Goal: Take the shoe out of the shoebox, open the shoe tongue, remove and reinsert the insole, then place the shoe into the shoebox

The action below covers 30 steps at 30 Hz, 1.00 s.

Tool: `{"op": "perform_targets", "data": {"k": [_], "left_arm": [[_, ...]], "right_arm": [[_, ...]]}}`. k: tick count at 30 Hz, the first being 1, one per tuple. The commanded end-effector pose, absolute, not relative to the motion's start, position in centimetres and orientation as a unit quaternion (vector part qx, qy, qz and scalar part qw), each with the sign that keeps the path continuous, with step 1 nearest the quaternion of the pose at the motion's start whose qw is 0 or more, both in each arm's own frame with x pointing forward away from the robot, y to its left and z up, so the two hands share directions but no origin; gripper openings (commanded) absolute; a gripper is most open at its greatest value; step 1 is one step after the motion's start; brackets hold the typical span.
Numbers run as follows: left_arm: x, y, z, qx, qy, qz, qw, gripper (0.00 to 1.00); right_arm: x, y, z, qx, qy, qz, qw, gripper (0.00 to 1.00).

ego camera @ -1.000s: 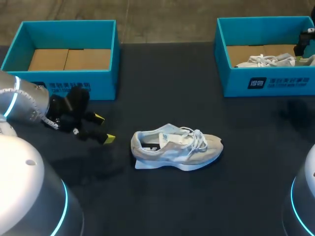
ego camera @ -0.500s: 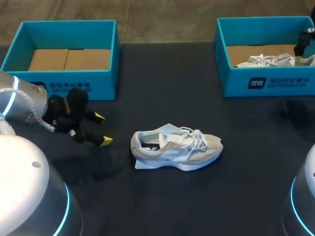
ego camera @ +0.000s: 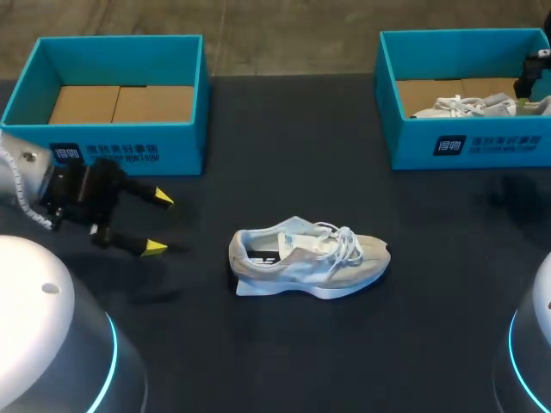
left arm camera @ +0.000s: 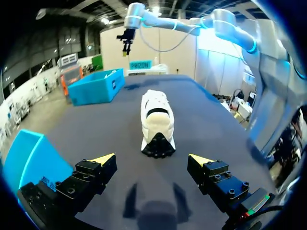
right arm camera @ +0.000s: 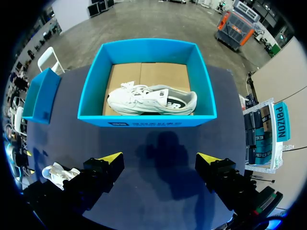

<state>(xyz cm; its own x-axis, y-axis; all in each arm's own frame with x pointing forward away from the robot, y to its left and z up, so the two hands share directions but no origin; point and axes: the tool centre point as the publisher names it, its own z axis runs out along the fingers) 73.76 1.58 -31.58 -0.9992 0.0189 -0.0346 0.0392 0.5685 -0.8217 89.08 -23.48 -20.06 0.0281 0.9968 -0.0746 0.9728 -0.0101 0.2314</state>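
Currently grips nothing with either claw: holds the left claw (ego camera: 159, 223) spread wide, low over the surface (ego camera: 284, 155) at nine o'clock from the shoe (ego camera: 308, 258) standing mid-surface, and the right claw (right arm camera: 159, 157) equally wide above the one-o'clock shoebox (right arm camera: 144, 120) containing a second shoe (right arm camera: 151, 100).

Level: head view dim; the dark table (ego camera: 284, 361) swallows light, and the white arm shell at lower left reads brightest.
Source: diffuse, from overhead.
Shadows: soft patch on the table below the left tool (ego camera: 155, 222); in the right wrist view, a broad soft-edged shadow ahead of the right tool (right arm camera: 160, 160).
Emitters: cyan ring glows on the left arm (ego camera: 52, 344).
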Motion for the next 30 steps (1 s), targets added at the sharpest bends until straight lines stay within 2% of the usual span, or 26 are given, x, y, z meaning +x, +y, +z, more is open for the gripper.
{"op": "perform_targets", "data": {"k": [1,21,30], "left_arm": [[73.2,2.3,-32.2,0.028,0.873,-0.485,0.023,1.0],[71.7,3.1,-36.5,0.031,0.868,-0.495,0.04,1.0],[71.7,3.1,-36.5,0.031,0.868,-0.495,0.04,1.0]], "right_arm": [[89.0,-23.5,-20.1,0.709,0.695,0.055,0.11,1.0],[89.0,-23.5,-20.1,0.709,0.695,0.055,0.11,1.0],[89.0,-23.5,-20.1,0.709,0.695,0.055,0.11,1.0]]}}
